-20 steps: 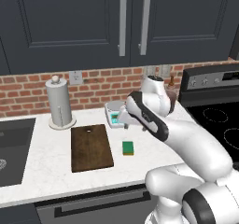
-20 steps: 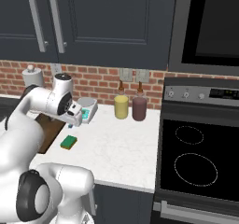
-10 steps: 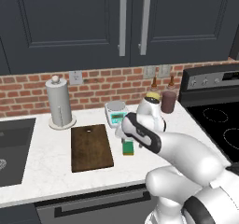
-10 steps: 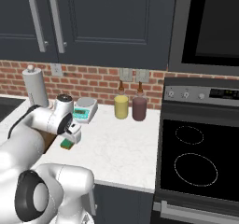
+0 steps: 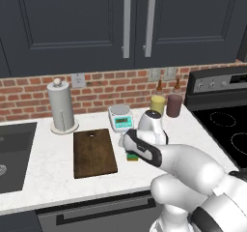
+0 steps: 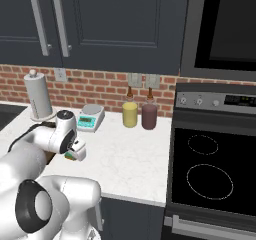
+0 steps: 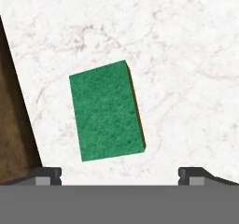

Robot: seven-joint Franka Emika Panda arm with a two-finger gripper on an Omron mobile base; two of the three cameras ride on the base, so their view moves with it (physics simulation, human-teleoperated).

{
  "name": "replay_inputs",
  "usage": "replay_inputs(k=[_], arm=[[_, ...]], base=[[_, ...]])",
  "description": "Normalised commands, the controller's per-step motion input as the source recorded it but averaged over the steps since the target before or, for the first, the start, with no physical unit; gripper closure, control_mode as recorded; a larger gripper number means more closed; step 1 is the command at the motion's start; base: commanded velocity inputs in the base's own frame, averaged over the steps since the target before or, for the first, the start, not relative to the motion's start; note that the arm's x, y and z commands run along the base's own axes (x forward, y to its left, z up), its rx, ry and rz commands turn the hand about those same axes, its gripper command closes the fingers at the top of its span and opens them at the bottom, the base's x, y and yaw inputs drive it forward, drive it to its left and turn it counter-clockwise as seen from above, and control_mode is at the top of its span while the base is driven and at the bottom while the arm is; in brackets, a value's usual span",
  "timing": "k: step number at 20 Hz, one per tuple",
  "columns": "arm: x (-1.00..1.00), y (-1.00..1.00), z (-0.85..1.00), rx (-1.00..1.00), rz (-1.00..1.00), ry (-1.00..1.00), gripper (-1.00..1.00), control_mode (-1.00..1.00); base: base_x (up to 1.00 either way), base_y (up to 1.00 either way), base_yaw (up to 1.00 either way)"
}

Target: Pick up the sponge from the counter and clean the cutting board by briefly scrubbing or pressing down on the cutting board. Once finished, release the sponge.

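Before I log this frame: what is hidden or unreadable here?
- Sponge: in both base views the arm covers most of it.
- Gripper: hand view cuts it off at the tips, so its height above the sponge is unclear.
- Cutting board: right base view, behind the arm.
- Scale display: too small to read.

The sponge (image 7: pixel 106 111) lies flat on the white marbled counter (image 7: pixel 182 55), green face up, with a thin orange-brown edge showing along its right side. It sits slightly askew, apart from the dark brown cutting board (image 7: pixel 14 125), whose edge runs down the left of the view. The gripper (image 7: pixel 120 174) is spread wide, and its two dark fingertips (image 7: pixel 46 174) rise at the bottom, clear of the sponge.
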Motion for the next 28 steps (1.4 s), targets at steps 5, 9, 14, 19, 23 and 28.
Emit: replay_inputs(k=[5,9,14,19,23,28], arm=[[0.29,0.00,-0.01,0.00,0.01,0.00,-1.00,-1.00],[0.38,0.00,0.00,-0.02,0.06,0.00,-1.00,-1.00],[0.16,0.00,-0.01,-0.07,0.12,0.00,-1.00,-1.00],[0.01,0.01,-0.15,-0.13,0.13,0.00,-1.00,-1.00],[0.00,0.02,-0.27,-0.12,0.12,0.00,-1.00,-1.00],[0.00,0.00,-0.28,-0.04,0.06,0.00,1.00,-1.00]], base=[[0.00,0.00,0.00],[0.00,0.00,0.00],[0.00,0.00,0.00],[0.00,0.00,0.00],[0.00,0.00,0.00],[0.00,0.00,0.00]])
